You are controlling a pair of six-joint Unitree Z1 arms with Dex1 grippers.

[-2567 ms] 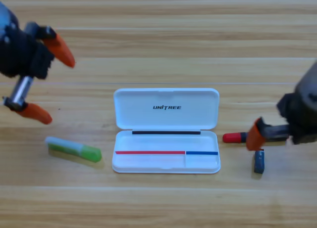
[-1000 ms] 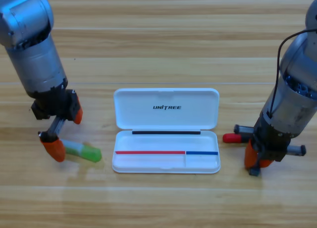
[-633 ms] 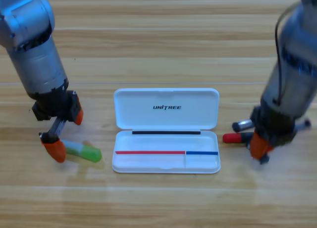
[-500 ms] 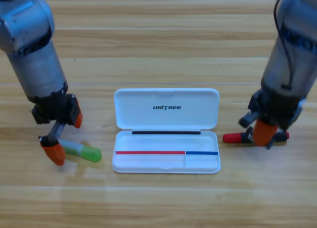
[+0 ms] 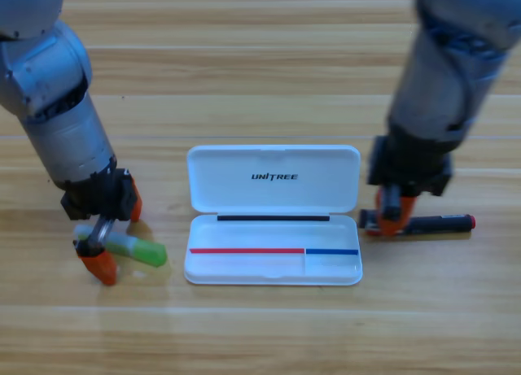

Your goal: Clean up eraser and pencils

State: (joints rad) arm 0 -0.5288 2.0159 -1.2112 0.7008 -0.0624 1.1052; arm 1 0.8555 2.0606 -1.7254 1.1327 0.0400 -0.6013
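The light green pencil (image 5: pixel 145 250) lies left of the open white case (image 5: pixel 244 266). My left gripper (image 5: pixel 115 237) is down over its left end, open, with one orange jaw on each side of it. My right gripper (image 5: pixel 389 220) points down at the case's right edge. It stands over the red end of the red-and-black pencil (image 5: pixel 440 224), whose black half sticks out to the right. The eraser is gone from the table; only a small dark bit (image 5: pixel 369 220) shows at the right jaws' tip, held there.
The case's lid (image 5: pixel 273 178) lies open and flat behind its tray. Both grey arms stand tall at the case's two sides. Bare wood runs along the front edge.
My right gripper has lifted off the eraser's spot and moved left to the case's right edge; the eraser went with it. My left gripper has sunk further around the green pencil.
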